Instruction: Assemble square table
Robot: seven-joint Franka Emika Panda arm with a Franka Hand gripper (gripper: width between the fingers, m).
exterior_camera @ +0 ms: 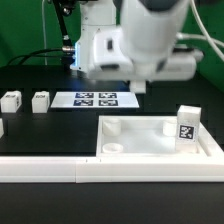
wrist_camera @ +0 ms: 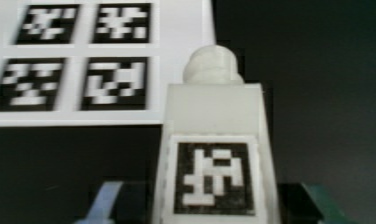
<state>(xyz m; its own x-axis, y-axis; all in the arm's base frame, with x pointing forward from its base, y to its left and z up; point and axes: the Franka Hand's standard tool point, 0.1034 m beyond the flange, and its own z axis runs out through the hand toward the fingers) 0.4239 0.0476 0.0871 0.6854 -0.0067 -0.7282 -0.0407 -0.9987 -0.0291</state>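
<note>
Green backdrop, black table. The gripper grips a leg by its sides, peg end forward above the marker board, probably ready for a socket. The top lies near the rail, with a second leg standing at its corner.

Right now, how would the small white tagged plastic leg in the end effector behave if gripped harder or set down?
The small white tagged plastic leg is probably stiff: it looks like solid moulded plastic. Its flat faces suggest it would not roll when laid down. Its smooth sides might slip a little in the end effector.
</note>
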